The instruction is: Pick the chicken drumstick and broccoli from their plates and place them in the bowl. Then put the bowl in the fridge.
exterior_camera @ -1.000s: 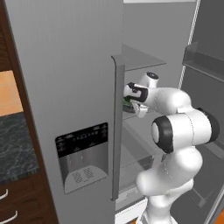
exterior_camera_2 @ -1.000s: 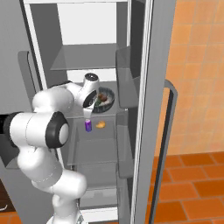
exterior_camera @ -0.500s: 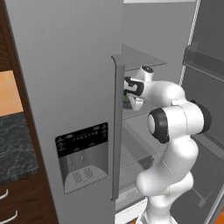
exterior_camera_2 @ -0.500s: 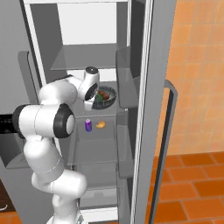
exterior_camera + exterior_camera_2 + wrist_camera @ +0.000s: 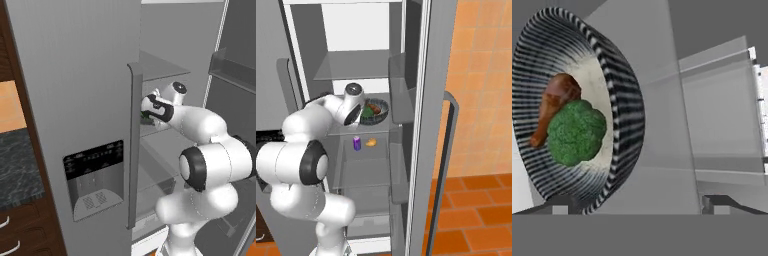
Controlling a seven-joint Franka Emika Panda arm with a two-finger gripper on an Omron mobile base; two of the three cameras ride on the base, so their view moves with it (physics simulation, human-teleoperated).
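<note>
Ahead of our claw, jaws apart, bowl holds drumstick, thick end away, beside broccoli.

Both base views face the open fridge from either rear side, sharing its shelves; the hand view looks close onto the bowl.

Ribbed dark grey bowl is sitting on mid shelf inside tall grey metallic fridge, w/ door standing open. Reddish-brown chicken drumstick & dark-green broccoli floret are lying in bowl, touching, side by side. One shelf down, small purple can is standing just left of small orange item. Gripper is sitting beside bowl rim.
</note>
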